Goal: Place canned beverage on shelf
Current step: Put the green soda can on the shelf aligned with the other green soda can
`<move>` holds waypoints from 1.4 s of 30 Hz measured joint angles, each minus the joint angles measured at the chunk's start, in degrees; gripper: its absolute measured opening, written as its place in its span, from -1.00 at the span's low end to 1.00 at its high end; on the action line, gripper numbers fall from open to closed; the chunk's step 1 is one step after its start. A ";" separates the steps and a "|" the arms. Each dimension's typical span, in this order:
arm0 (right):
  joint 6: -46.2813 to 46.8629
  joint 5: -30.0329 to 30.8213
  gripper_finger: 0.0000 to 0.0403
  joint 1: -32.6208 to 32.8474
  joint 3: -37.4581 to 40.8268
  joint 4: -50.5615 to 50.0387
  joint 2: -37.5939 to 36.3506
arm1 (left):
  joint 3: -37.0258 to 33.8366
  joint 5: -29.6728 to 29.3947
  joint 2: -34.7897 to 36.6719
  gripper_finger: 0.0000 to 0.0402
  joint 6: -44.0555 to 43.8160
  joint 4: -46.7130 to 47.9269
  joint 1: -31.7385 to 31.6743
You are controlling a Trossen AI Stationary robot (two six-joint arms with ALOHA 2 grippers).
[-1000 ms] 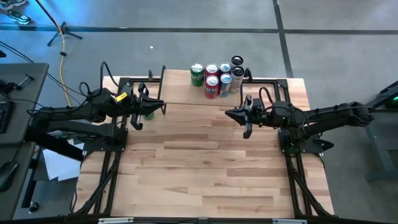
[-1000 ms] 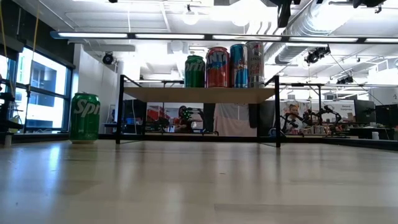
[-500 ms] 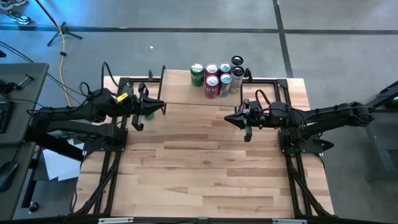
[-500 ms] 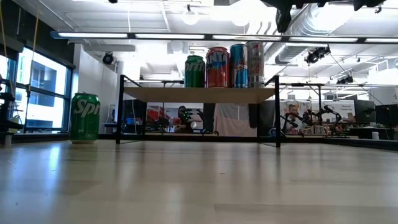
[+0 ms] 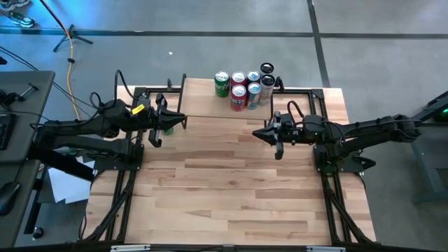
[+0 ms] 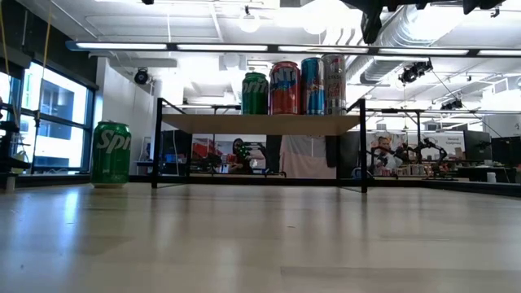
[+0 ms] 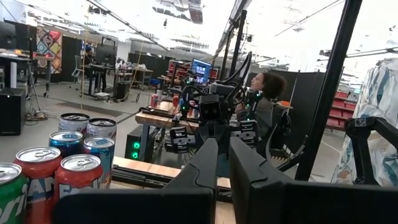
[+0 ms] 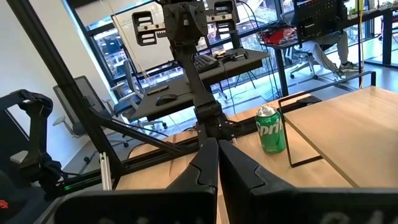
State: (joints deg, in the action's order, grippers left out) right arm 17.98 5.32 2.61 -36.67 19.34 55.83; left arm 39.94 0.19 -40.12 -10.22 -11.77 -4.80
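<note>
Left claw (image 5: 159,124): raised above the counter's (image 5: 231,189) left rear area, just in front of the shelf's left end; fingers (image 7: 205,165) closed together, nothing held.

Green Sprite can (image 6: 111,154): upright on the counter, beside the shelf's left legs, off the shelf. In the high view only a sliver of green (image 5: 168,129) shows by the left claw. The right wrist view shows it (image 8: 270,129) standing free, next to a thin black shelf leg.

Shelf (image 6: 260,123): light-wood board on thin black legs, at the counter's far edge (image 5: 280,105).

Cans on shelf, grouped on its right half: green Sprite can (image 6: 255,93), red Fanta can (image 6: 285,88), blue can (image 6: 312,85), silver can (image 6: 333,84), all upright and close together. More stand behind them in the high view.

Right claw (image 5: 277,134): raised above the counter's right-centre, in front of the shelf and well apart from the cans; fingers (image 8: 208,165) pressed shut, empty.

Background: a seated person (image 7: 264,102) beyond the counter, left wrist view.
</note>
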 joint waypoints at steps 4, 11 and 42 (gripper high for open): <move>0.00 0.02 -1.00 0.00 -0.01 -0.03 0.00 | 0.00 0.00 0.00 -0.95 0.00 0.02 0.02; -0.01 0.04 -1.00 0.01 0.01 -0.97 0.00 | 0.00 -0.04 0.00 -0.86 1.67 0.65 0.00; 0.00 0.04 -1.00 0.04 -0.02 -2.78 0.00 | 0.17 -5.39 0.28 0.76 -1.69 6.77 -0.17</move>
State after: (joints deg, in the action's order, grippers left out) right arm 17.98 5.37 2.66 -36.69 16.56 55.83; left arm 40.12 -5.21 -39.84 -11.91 -5.00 -4.97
